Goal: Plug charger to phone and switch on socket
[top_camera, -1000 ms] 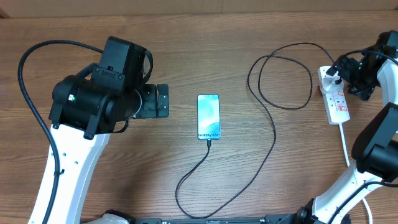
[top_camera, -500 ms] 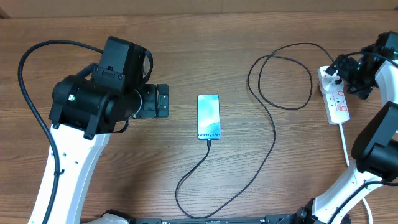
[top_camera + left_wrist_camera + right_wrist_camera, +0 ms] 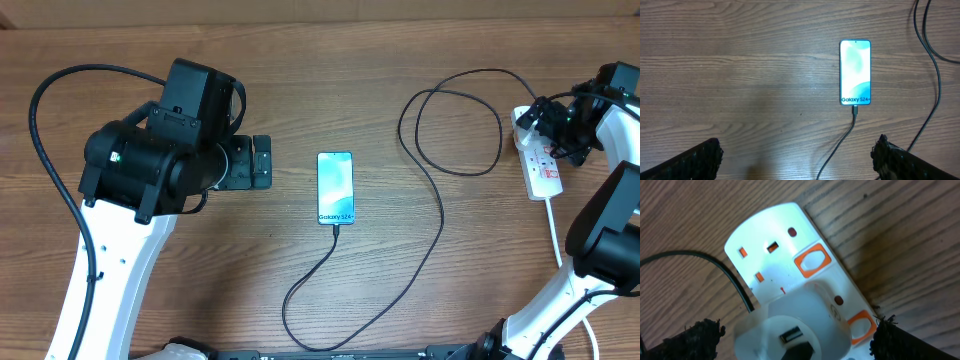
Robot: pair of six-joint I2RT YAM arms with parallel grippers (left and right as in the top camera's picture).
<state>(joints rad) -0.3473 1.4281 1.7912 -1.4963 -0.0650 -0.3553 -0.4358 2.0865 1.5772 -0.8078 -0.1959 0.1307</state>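
One desk point(image 3: 220, 300) carries one phone point(image 3: 335, 188), one thin black cable point(image 3: 441, 212) and one white power strip point(image 3: 541, 165) with one thick white cord point(image 3: 553, 230). One white plug point(image 3: 790, 330) sits in the strip. Two orange switches point(image 3: 812, 261) show in the right wrist view. Two hands are there: the left hand point(image 3: 262, 160) and the right hand point(image 3: 548, 122).

Overhead cam looks straight down on the whole tabletop point(image 3: 230, 290). Left wrist cam faces down too, from a fair height over the phone point(image 3: 855, 72) that overhead has mid-frame. Right wrist cam sits super close over the socket point(image 3: 775, 265), which overhead shows at its right edge
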